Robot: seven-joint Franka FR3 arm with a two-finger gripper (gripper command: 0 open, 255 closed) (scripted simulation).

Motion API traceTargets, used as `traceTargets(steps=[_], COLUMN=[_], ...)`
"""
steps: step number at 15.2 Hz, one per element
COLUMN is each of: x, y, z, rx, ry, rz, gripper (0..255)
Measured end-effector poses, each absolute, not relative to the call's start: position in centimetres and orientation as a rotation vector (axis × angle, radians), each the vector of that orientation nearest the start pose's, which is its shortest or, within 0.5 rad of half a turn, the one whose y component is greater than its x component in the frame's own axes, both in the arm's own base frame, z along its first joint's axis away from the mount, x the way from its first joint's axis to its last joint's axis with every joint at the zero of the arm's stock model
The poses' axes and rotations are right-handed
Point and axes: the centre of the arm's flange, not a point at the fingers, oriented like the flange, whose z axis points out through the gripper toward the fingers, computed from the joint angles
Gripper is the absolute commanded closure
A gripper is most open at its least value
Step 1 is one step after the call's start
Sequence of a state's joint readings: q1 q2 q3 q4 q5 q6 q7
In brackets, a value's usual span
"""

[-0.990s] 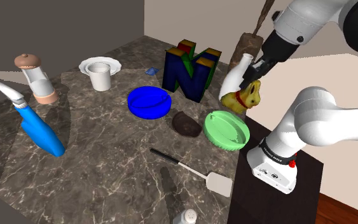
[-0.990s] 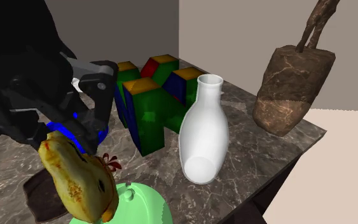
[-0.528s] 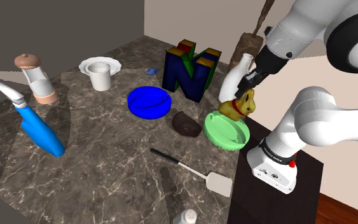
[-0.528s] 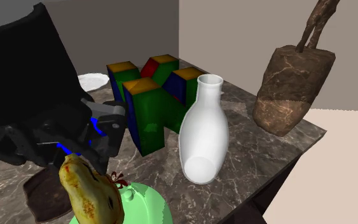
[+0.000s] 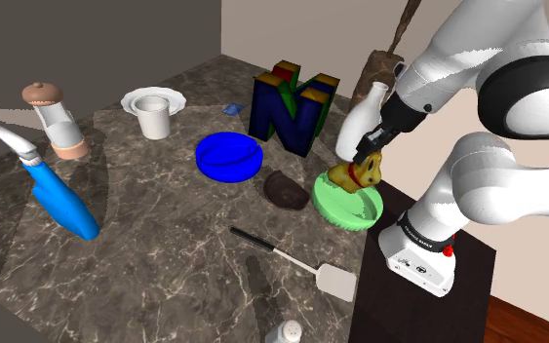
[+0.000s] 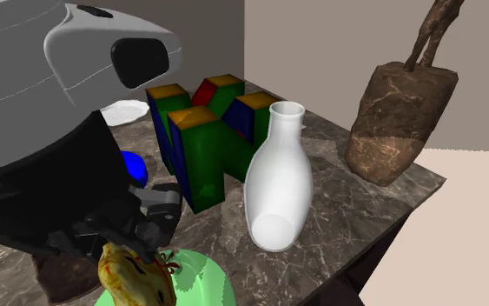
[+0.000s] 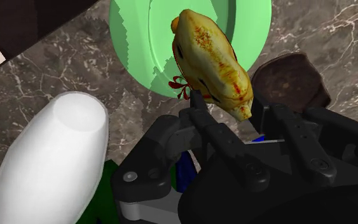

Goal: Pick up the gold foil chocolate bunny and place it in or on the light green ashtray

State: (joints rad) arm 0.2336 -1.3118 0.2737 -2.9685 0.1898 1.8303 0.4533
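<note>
Moderate even light; soft shadow band on table (image 5: 165, 263) at shoulder view's left; grey wall (image 5: 116, 39) dim.

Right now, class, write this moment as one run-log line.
phase: placing | gripper: shut on gold bunny | position: above green ashtray, contact unclear | release: pending

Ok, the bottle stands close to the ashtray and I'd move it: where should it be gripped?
Probably the bottle by its narrow neck, coming from above: it stands upright, its body swells wide below, and the N block stands near one side.
</note>
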Motion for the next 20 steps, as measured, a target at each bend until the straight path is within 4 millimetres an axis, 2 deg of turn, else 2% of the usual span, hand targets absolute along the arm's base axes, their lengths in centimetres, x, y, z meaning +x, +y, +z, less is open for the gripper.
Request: traceTargets(steps=[3, 9, 10, 16, 20], x=[18.8, 18.8, 18.8, 18.8, 18.3], y=[10.7, 10.7, 10.7, 10.7, 10.8], z=[42.9, 42.7, 42.7, 42.7, 46.5], rx=[-3.128, -3.128, -3.128, -3.128, -3.127], ry=[0.250, 0.250, 0.250, 0.250, 0.250], rz=[-0.288, -0.288, -0.288, -0.289, -0.290], gripper=[255, 255, 0, 0, 0])
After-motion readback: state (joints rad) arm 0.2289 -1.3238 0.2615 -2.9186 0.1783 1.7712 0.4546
